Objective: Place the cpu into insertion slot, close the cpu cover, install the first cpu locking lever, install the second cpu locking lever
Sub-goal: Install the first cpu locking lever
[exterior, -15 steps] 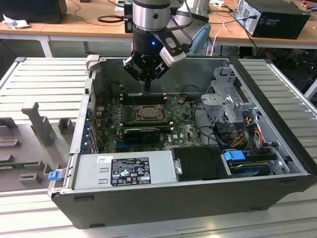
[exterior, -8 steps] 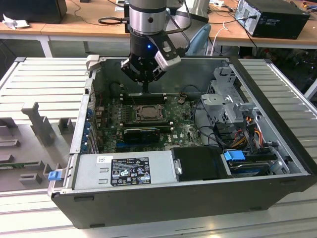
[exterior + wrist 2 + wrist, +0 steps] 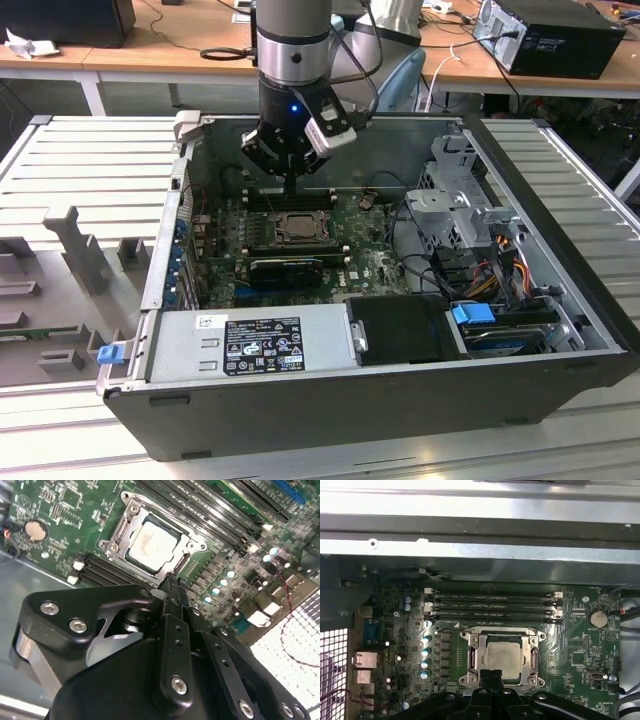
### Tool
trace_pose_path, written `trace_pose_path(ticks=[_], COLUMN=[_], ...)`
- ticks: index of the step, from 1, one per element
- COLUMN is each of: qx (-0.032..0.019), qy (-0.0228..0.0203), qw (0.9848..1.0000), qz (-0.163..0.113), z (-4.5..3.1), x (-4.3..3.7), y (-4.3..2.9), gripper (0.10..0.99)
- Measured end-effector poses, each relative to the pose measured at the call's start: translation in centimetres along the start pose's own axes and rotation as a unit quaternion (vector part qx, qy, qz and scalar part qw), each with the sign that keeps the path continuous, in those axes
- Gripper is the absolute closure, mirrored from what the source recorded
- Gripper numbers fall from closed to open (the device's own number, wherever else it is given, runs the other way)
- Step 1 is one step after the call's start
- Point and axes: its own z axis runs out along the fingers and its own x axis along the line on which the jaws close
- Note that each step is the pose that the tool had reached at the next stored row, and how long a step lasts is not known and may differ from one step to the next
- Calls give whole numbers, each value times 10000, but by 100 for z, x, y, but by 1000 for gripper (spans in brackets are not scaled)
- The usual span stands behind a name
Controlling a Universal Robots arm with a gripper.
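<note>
At the tool's tip: the gripper points straight down into the machine. Its two black fingers are pressed together with no gap between them, and nothing is clamped in them.
Right below the tip: the near edge of the cpu cover, a grey metal frame lying flat. The fingertips do not touch it.
Inside that frame, just ahead of the fingers: the cpu, its pale metal top showing through the cover's square window, seated level.
Around the cpu: the insertion slot, which in the exterior view sits directly under the gripper with the cover down over it.
Just past the slot from the gripper: four long black memory slots, parallel and empty.
Off one side of the fingers: a row of blue-topped capacitors.
Off the other side: a round coin cell.
Underneath it all: the green motherboard.
Further out from the tool: a grey power supply with a white label, along the case edge nearest the exterior camera, and a metal drive cage.
Outermost: the open computer case, lying on its side on a ribbed grey table.
</note>
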Motion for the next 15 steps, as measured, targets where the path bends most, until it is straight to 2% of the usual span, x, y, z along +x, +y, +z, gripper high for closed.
trace_pose_path(ticks=[2, 3, 4, 10, 11, 13, 15], qx=[0, -8, -33, -60, -68, -71, -77], qy=[0, 0, -1, -12, -26, -39, -55], qw=[10000, 10000, 10000, 10000, 10000, 10000, 10000], qz=[0, 0, 1, 0, 0, -1, -2], z=[30, 41, 48, 63, 75, 85, 108], x=[27, 67, 104, 162, 230, 291, 401], y=[-1, -2, -1, -1, 0, 1, 5], gripper=[980, 980, 980, 980, 980, 980, 980])
